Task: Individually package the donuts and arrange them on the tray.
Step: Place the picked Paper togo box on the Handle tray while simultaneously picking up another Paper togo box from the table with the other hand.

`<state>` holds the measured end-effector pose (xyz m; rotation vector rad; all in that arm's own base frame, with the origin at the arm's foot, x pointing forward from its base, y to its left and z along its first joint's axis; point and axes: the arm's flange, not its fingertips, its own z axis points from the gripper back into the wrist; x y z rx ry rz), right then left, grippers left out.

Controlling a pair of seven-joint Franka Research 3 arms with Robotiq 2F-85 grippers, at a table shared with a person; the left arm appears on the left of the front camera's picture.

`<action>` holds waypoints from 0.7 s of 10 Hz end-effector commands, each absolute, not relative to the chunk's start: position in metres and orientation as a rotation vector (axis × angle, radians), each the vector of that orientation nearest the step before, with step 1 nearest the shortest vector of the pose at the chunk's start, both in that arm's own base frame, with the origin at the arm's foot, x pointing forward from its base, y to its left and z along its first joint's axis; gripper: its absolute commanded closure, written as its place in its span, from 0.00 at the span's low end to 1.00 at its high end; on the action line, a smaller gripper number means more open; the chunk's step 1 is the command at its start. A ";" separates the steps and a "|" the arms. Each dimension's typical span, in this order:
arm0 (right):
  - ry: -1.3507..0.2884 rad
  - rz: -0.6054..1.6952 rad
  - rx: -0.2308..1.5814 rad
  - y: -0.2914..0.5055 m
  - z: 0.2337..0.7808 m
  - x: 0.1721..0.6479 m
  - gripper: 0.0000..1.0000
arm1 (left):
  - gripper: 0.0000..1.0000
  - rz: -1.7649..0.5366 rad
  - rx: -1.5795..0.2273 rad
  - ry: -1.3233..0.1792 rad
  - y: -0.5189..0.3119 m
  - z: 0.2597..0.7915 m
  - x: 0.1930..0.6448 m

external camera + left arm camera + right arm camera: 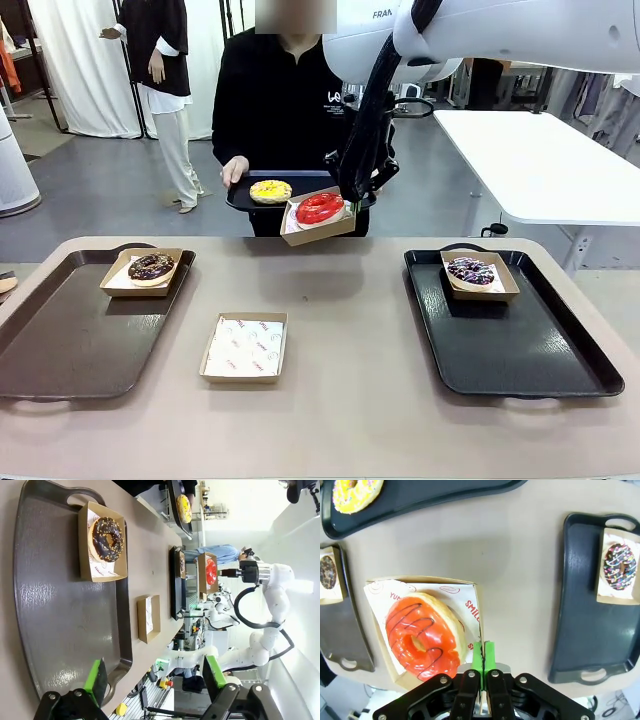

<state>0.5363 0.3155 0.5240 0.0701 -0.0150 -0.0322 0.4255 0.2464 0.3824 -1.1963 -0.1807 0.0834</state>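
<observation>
Our right gripper (483, 655) is closed tight on one thin wall of the cardboard box (470, 587) that carries the red donut (422, 635). The box is lifted above the table (340, 400), near the person's tray (305, 180). With a grip so close to the edge, we judge that the box may tilt or slip and the donut may slide out. Our left gripper (155, 677) stands wide and empty off to the side of the left tray (60, 630). The yellow donut (270, 190) lies on the person's tray. On the liner paper (380, 592) we read "SMIL" and "YU", and on the right arm (500, 30) "FRAN".

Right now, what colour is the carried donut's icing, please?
The donut is red with dark lines; right wrist view.
</observation>
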 end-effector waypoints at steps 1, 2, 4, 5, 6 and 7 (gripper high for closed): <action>-0.043 0.060 0.074 0.285 0.538 0.503 0.99 | 0.00 -0.004 -1.049 -0.160 0.213 0.402 0.425; -0.048 0.070 0.058 0.256 0.547 0.483 0.99 | 0.00 -0.033 -1.016 -0.145 0.194 0.420 0.430; -0.048 0.050 0.051 0.207 0.556 0.451 0.99 | 0.00 -0.097 -0.945 -0.127 0.150 0.460 0.431; -0.037 0.033 0.051 0.185 0.554 0.436 0.99 | 0.00 -0.121 -0.876 -0.128 0.125 0.473 0.427; -0.026 0.018 0.057 0.167 0.550 0.423 0.99 | 0.00 -0.154 -0.817 -0.119 0.101 0.486 0.426; -0.016 -0.004 0.034 0.148 0.546 0.411 0.99 | 0.00 -0.187 -0.757 -0.103 0.072 0.492 0.425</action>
